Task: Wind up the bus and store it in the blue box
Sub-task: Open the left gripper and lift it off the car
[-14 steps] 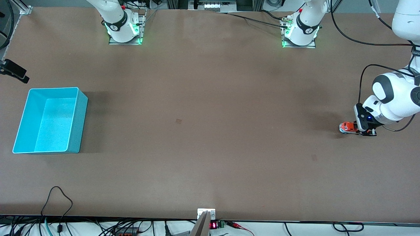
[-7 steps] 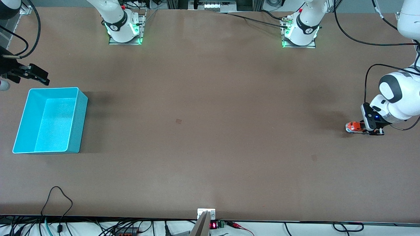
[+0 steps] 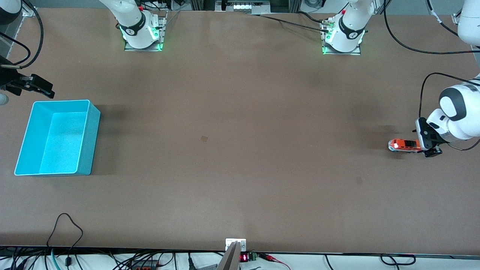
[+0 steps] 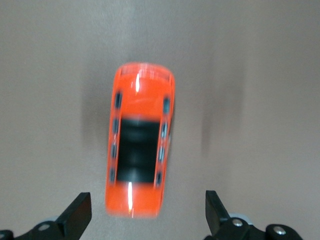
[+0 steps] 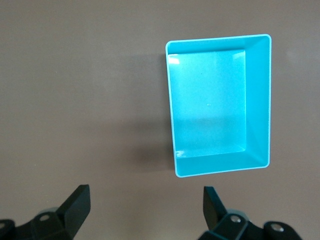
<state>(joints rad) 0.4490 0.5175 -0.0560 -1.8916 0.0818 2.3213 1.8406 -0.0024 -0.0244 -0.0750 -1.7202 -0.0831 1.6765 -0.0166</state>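
Your left gripper (image 3: 431, 144) is letting go of the bus (image 3: 404, 145): half a second back its fingers were closed around the toy's tail, and now they are standing wide apart with nothing between them, drawn off toward the left arm's end of the table. In the left wrist view the bus (image 4: 139, 140) is sitting on its wheels on the bare table (image 3: 240, 150), its orange roof and dark panel facing up, and both fingertips (image 4: 80, 212) are showing clear of its sides, touching nothing. The bus is also lying a little closer to the middle of the table than it was, so you are probably watching the release after the pull-back, and the toy may be starting to roll under its own spring; I cannot tell from these views whether it is actually moving.

Your right gripper (image 3: 35, 84) is hovering over the table just beside the blue box (image 3: 84, 108), at the right arm's end, barely shifted from half a second ago. Its fingers are spread open too, and it is holding nothing.

The blue box (image 5: 257, 100) is standing upright on the table and its speckled floor is showing bare from wall to wall, so nothing is stored in it yet. The bus and the box are sitting well apart, at the two ends of the table, so the storing step is not yet done; you are likely needing to catch the toy once it comes within reach
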